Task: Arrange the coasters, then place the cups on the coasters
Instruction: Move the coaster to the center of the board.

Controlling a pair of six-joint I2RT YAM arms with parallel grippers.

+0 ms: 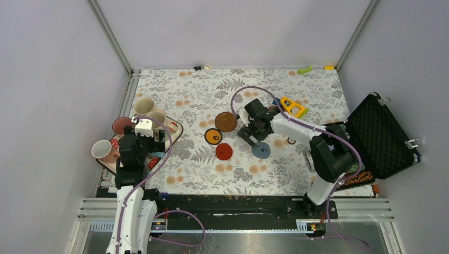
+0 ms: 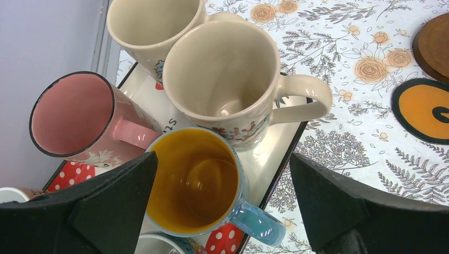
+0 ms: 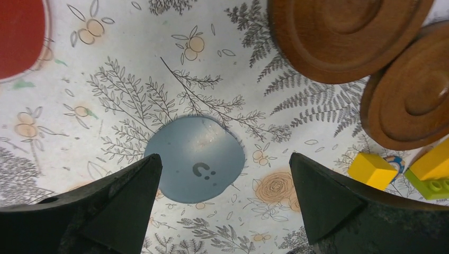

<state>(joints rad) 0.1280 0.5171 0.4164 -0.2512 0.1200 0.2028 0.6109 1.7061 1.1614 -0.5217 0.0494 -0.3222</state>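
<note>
Grey-blue coaster lies flat on the floral cloth, directly beneath the right gripper, whose jaws stand wide apart and empty; the red coaster and two dark brown coasters lie nearby. Since the disc is so thin, the fingertips should probably descend until they graze the cloth, straddle the rim squarely, then close gently so it neither skids nor flips. The left gripper, likewise spread and holding nothing, hangs over the blue mug on the tray.

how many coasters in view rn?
6. Orange coaster mid-table, red coaster just nearer, grey-blue coaster right of it, brown coaster beyond the orange, two more brown coasters well right of that, under the right arm. More may be hidden.
</note>
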